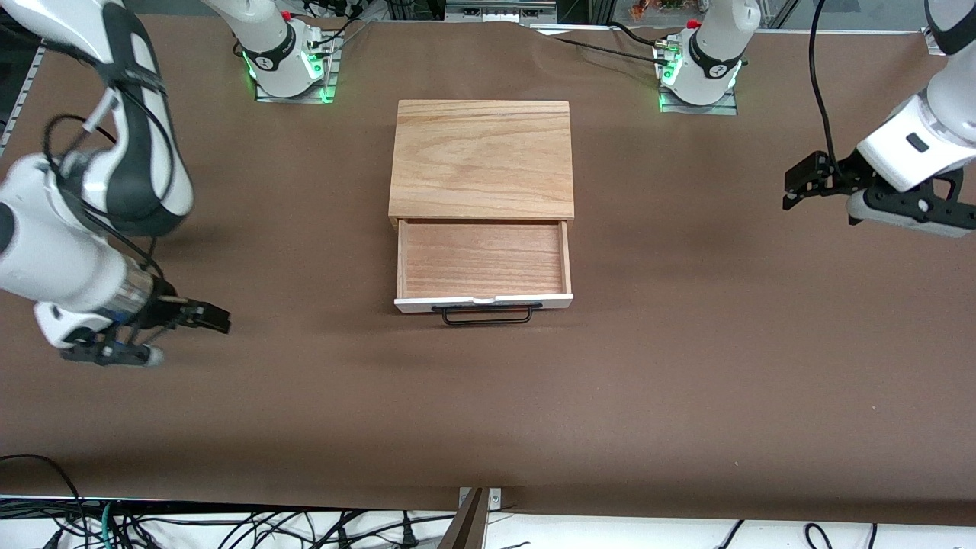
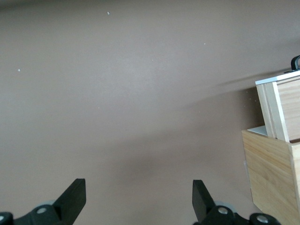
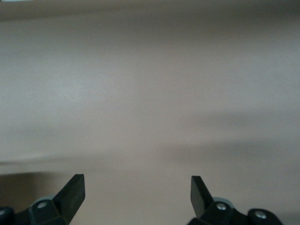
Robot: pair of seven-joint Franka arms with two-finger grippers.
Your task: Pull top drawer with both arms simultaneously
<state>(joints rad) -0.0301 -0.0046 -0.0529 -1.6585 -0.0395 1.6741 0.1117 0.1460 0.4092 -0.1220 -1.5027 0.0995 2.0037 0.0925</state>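
The top drawer stands pulled out of the wooden box toward the front camera. It is a bare light-wood tray with a white front panel and a thin black wire handle. My right gripper hangs open high over the table toward the right arm's end, well apart from the drawer, with nothing between its fingers. My left gripper is open over the table toward the left arm's end, also holding nothing. The left wrist view shows the left gripper with the drawer's corner off to one side. The right wrist view shows the right gripper over bare brown table.
The box sits mid-table on a brown cover. The two arm bases stand nearest the robots' edge with green lights on. Loose black cables lie along the table's edge nearest the front camera.
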